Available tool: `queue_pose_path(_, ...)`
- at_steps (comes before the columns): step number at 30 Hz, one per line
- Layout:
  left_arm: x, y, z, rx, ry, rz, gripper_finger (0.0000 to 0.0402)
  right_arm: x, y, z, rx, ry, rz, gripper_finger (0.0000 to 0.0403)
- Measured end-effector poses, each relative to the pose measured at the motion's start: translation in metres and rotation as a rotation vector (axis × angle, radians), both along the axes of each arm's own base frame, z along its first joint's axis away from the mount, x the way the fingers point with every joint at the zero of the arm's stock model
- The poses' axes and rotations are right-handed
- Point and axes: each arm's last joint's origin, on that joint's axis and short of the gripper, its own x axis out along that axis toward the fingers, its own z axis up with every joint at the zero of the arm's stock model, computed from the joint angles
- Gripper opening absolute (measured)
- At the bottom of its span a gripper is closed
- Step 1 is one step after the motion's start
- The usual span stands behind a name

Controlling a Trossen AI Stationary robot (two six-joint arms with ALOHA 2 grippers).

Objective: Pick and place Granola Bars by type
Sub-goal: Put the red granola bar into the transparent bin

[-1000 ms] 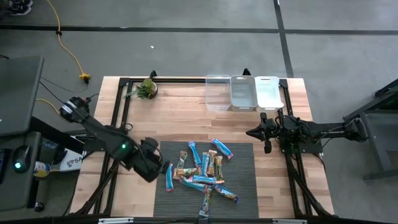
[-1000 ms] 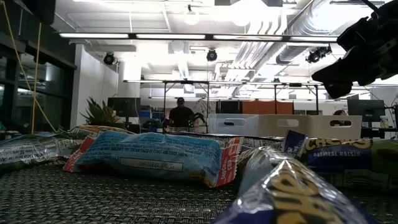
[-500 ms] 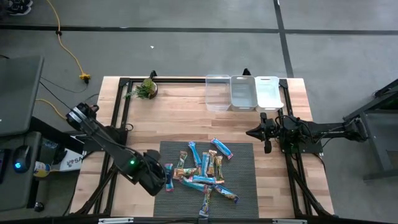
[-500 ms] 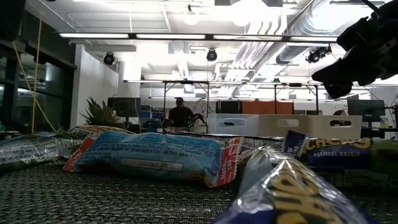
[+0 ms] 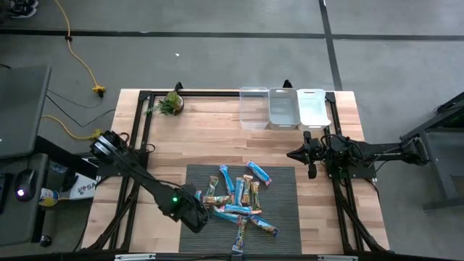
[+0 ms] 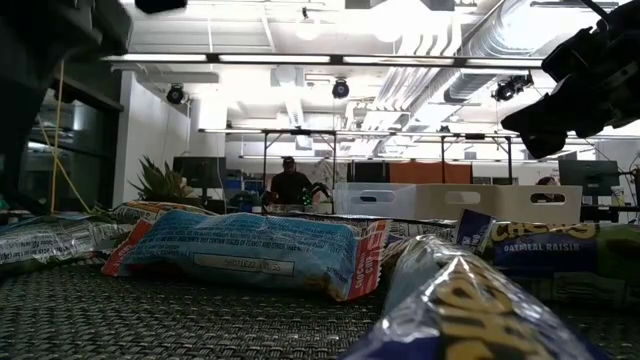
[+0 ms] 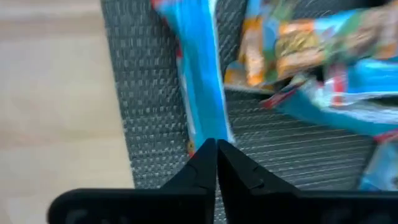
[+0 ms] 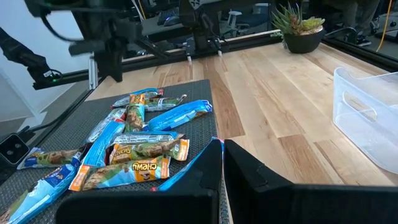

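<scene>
You're lining up on the blue bar [image 7: 198, 81] at the left edge of the granola bar pile [image 5: 238, 203] on the grey mat [image 5: 283, 181]; it's lying just ahead of the left gripper [image 7: 216, 152], whose fingertips are sitting together, holding nothing. Descend like that and you're risking shoving the bar or snagging the neighbouring wrappers lying off to its side. Right gripper [image 5: 293, 154] is waiting closed and empty, right of the mat.

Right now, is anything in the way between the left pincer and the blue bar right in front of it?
Nothing visible. The left pincer hangs right over the end of the blue bar at the mat's left edge, with only air between them. The other bars lie to its side.
</scene>
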Motion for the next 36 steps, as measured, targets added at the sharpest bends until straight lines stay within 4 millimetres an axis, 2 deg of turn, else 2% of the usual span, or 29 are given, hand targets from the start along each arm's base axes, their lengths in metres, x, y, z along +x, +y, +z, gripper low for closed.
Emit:
queue_pose_path(3,0.005,-0.003,-0.008,-0.043,0.025,0.008,0.0055,0.000,0.000,0.000,0.000,-0.001,0.000,0.0000)
queue_pose_path(12,0.008,-0.003,-0.009,-0.054,0.006,0.038,0.0204,0.000,0.000,0.000,0.000,0.000,0.000,0.0000)
queue_pose_path(16,0.009,0.002,-0.015,-0.034,0.042,0.056,0.0246,0.000,0.000,0.000,0.000,0.001,0.000,0.0000)
queue_pose_path(23,0.017,0.018,-0.025,0.019,0.082,0.105,0.0255,0.000,0.000,0.000,0.000,0.002,0.000,0.0000)
queue_pose_path(25,0.024,0.020,-0.027,0.004,0.052,0.120,0.0255,0.000,0.000,0.000,0.000,0.001,0.000,0.0000)
queue_pose_path(28,0.026,0.022,-0.030,0.008,0.065,0.128,0.0255,0.000,0.000,0.000,0.000,0.001,0.000,0.0000)
queue_pose_path(36,0.029,0.016,-0.040,-0.072,0.104,0.135,0.0254,0.000,0.000,0.000,0.000,0.005,0.000,0.0000)
